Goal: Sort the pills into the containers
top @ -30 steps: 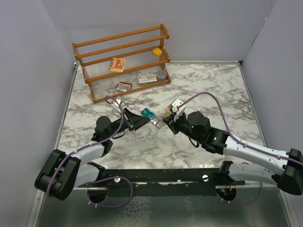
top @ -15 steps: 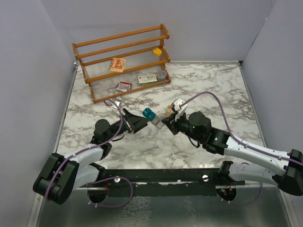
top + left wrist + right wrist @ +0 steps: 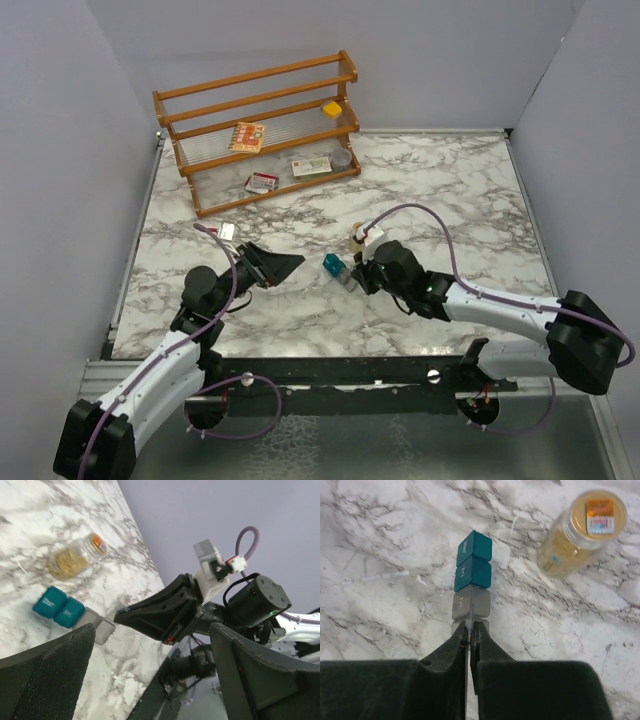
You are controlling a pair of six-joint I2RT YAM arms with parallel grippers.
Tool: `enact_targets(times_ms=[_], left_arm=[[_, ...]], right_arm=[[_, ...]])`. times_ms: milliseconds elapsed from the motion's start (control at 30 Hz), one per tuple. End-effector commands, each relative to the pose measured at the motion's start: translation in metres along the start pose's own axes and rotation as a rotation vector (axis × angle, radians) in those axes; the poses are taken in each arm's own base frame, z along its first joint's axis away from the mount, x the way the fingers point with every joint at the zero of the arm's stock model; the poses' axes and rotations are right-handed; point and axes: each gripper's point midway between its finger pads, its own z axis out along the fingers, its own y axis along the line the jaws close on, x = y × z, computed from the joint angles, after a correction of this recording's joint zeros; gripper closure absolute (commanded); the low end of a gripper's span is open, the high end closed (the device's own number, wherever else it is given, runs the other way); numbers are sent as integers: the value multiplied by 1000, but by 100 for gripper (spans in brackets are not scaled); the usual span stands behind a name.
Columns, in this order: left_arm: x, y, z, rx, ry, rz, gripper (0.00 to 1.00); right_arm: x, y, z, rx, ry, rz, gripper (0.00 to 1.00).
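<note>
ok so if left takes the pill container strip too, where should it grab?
The teal end of the container strip. The right gripper is shut on its grey end, so the teal cells are free. I'd bring the open left gripper from above, jaws across the narrow width: its flat side walls suit a pinch. Mind the pill bottle close beside it.

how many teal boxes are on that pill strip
2, side by side at the end of the pill strip away from the right gripper: the end teal box and the second teal box. The rest are grey; the gripper covers part of the last.
</note>
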Motion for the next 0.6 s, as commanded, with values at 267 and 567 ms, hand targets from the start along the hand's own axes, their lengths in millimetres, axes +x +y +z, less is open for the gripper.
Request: enact_targets(times_ms=[267, 567], left_arm=[[-11, 36, -2, -218, -14, 137, 1], [-13, 35, -1, -214, -17, 152, 1]], right_arm=[[-4, 5, 11, -168, -64, 125, 99], [12, 9, 36, -246, -18, 178, 99]])
